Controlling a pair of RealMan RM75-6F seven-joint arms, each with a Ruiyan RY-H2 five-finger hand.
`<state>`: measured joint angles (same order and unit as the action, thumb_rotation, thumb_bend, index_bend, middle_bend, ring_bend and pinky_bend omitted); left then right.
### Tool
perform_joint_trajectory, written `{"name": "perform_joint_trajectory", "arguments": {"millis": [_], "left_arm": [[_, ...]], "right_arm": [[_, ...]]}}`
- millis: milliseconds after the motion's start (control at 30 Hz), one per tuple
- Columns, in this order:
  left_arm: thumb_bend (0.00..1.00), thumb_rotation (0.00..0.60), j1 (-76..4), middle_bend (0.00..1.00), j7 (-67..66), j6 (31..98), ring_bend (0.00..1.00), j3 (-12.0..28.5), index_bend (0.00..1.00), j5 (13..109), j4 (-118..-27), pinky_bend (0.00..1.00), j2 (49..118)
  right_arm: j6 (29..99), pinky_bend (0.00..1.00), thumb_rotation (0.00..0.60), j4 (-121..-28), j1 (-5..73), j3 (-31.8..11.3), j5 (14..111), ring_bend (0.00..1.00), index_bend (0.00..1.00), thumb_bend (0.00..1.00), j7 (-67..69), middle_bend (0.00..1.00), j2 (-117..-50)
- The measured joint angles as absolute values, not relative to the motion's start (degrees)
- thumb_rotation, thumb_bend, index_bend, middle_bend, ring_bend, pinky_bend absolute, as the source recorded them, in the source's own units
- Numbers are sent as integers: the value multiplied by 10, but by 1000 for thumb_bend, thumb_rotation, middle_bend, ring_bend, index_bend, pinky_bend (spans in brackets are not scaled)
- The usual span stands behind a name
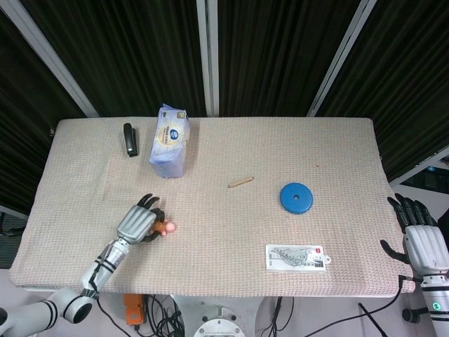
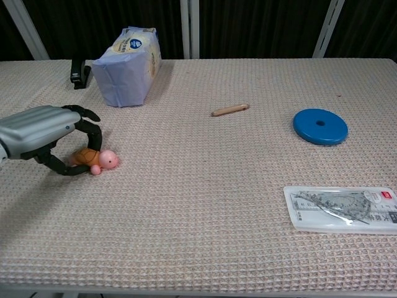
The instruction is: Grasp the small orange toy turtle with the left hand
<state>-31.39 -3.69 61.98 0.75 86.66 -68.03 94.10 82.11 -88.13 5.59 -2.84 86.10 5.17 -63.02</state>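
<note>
On the table's (image 1: 210, 151) near-left part, the left hand (image 2: 43, 130) lies low over the woven cloth, its dark fingers (image 2: 92, 131) curled down over the shell of the small orange toy turtle (image 2: 94, 159) while the thumb reaches in under it from the near side; whether the hold is firm, I cannot tell. The turtle sits on the cloth with its pink head poking out to the right of the hand. Farther back stand a black stapler (image 1: 130, 139) and a blue-and-white tissue pack (image 1: 170, 142). Toward the middle lies a small wooden stick (image 1: 240, 182). Right of it rests a blue disc (image 1: 296, 198), with a clear packaged ruler set (image 1: 296, 257) nearer the front edge. Off the table's right end, the right hand (image 1: 424, 239) hangs with fingers spread, holding nothing.
</note>
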Motion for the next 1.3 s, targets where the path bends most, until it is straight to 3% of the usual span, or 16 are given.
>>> {"name": "perform_joint_trajectory", "arguments": {"millis": [133, 433, 500, 633, 700, 867, 1300], "left_arm": [[342, 600, -314, 730, -30, 623, 348, 10, 767, 867, -673, 200, 947], [353, 600, -310, 786, -27, 643, 405, 13, 819, 869, -663, 223, 954], [304, 600, -308, 685, -22, 648, 354, 14, 720, 868, -664, 214, 954], [117, 600, -307, 194, -17, 642, 80, 11, 177, 868, -677, 150, 941], [84, 600, -306, 93, -16, 643, 18, 10, 104, 870, -688, 126, 931], [41, 600, -291, 56, -25, 688, 0, 10, 68, 878, -707, 61, 911], [103, 600, -170, 56, -61, 836, 0, 7, 69, 851, -803, 48, 774]], "right_arm": [[821, 0, 600, -880, 56, -28, 862, 0, 0, 161, 51, 0, -631], [824, 0, 600, -882, 55, -28, 863, 0, 0, 160, 50, 0, -631], [825, 0, 600, -883, 55, -28, 863, 0, 0, 160, 50, 0, -630], [827, 0, 600, -885, 54, -29, 864, 0, 0, 161, 51, 0, -629], [828, 0, 600, -886, 54, -30, 864, 0, 0, 160, 54, 0, -629], [827, 0, 600, -889, 54, -32, 861, 0, 0, 160, 57, 0, -630], [825, 0, 600, -902, 64, -32, 874, 0, 0, 160, 34, 0, -638]]}}
